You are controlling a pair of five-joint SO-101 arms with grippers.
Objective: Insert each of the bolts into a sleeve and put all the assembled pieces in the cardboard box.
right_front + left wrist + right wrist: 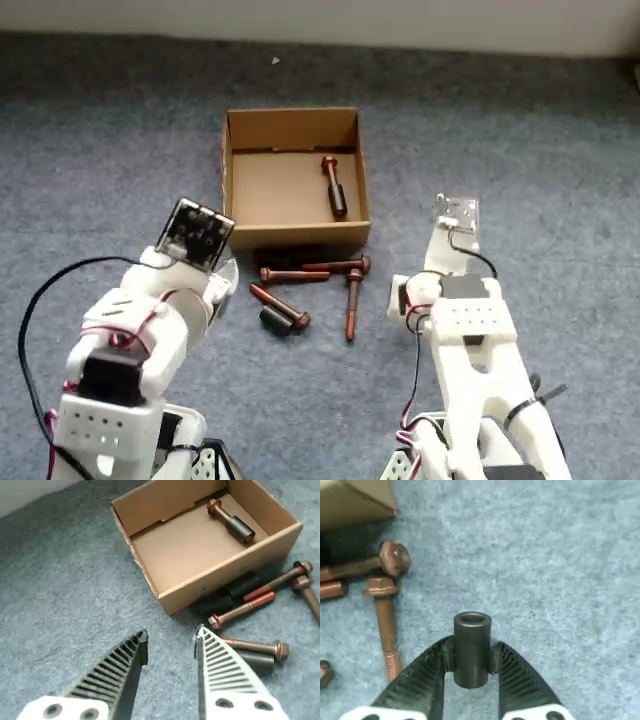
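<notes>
Between the fingers of the right gripper (471, 652) sits a dark sleeve (472, 630), clamped around its middle with its open bore pointing away from the wrist, above the grey carpet (560, 580). The left gripper (171, 639) hangs empty with its fingers spread apart, over the carpet just in front of the cardboard box (230, 570). One finished piece (231, 521) lies inside the box. Several loose bolts lie on the carpet near the box's front wall; the nearest bolt (242, 609) points its threaded end toward the box, and more dark sleeves (235, 591) lie against that wall.

The step in hand looks like mating a bolt with the held sleeve. To do it well, the left gripper should take one bolt alone, close to its head, so that most of the shank sticks out free. The bolts lie crossed and touching, so it is safest to come down on one that lies apart from the others. The right arm should present the bore squarely and hold steady. The threaded tip should meet the bore in line with it, since a tilted entry may jam or push the sleeve out of the grip.
</notes>
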